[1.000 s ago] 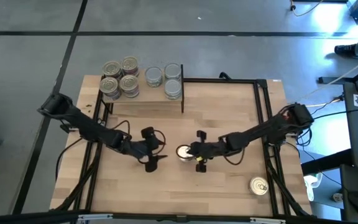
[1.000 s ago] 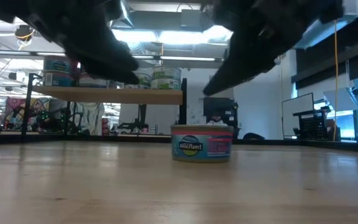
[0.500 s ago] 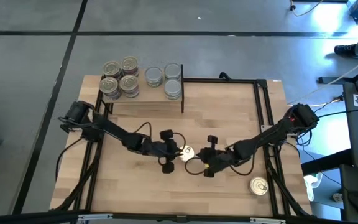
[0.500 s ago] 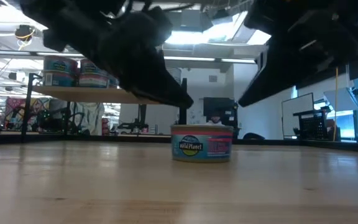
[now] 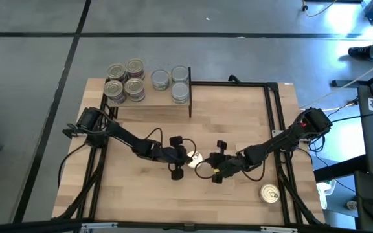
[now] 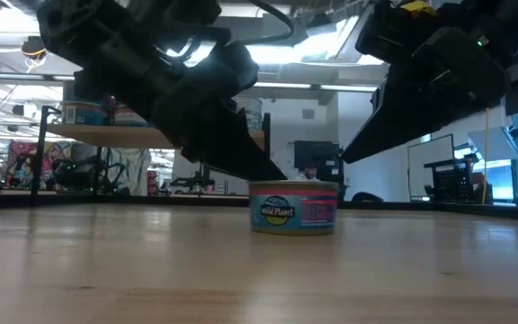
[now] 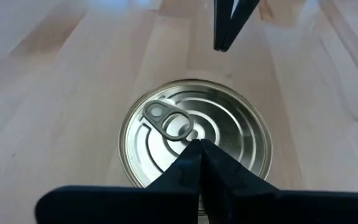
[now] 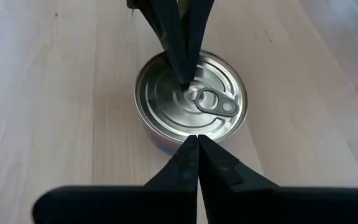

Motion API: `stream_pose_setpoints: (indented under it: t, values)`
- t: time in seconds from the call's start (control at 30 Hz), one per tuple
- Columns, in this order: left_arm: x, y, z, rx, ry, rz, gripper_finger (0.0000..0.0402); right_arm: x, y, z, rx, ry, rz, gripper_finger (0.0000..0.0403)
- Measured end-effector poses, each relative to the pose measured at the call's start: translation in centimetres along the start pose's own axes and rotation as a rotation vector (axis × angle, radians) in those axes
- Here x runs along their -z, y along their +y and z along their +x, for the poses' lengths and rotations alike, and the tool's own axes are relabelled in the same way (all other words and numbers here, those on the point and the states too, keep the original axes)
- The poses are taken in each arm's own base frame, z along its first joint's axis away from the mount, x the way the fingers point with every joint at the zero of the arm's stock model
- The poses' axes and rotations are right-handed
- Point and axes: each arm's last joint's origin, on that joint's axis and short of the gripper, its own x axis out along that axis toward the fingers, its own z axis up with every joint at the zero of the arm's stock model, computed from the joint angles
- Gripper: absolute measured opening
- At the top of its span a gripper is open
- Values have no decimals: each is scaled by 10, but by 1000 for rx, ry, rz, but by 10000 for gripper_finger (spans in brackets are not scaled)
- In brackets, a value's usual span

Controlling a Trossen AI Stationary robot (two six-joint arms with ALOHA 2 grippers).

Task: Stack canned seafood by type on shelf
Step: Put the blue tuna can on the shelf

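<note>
A short round can [image 5: 193, 157] with a silver pull-tab lid and a blue-and-pink label [image 6: 292, 209] stands upright at the table's middle. My left gripper [image 7: 199, 144] is shut, and its tips are down on the lid. My right gripper [image 8: 195, 138] is shut too. It hangs just right of the can and above it [image 6: 367, 144], touching nothing. The shelf [image 5: 149, 103] stands at the far left. It carries gold-lidded cans [image 5: 125, 81] and three silver-topped stacks [image 5: 171, 83]. My left gripper sets its shut fingertips [image 8: 184, 74] on the middle of the can's lid [image 7: 188, 132], right beside the pull tab's ring [image 7: 166, 121]. The fingers slant down from the table's left. The can stays upright with its base on the table.
One more gold-lidded can [image 5: 270, 193] lies near the table's near right corner. Black frame posts [image 5: 190, 100] edge the shelf and the table's sides. Bare wood [image 5: 141, 194] lies in front of both arms.
My left gripper has travelled right and down from the table's left onto the can's lid, and its open fingers have shut. My right gripper has drawn back from the can toward the near right. The can has stayed put.
</note>
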Motion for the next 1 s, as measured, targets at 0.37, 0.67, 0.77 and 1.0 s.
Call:
stream_pose_setpoints:
  t: [0.37, 0.67, 0.77, 1.0]
  values:
    - [31, 6, -10, 15, -58, -36, 3, 0, 0, 0, 0, 1, -1, 8]
    - [50, 14, -23, 40, -125, -88, 2, -4, 5, 6, -93, -42, -56, 147]
    - [52, 15, -24, 39, -123, -88, 2, -7, 11, 14, -123, -117, -170, 220]
    - [53, 15, -24, 40, -122, -97, 2, -5, 19, 32, -87, -176, -435, 350]
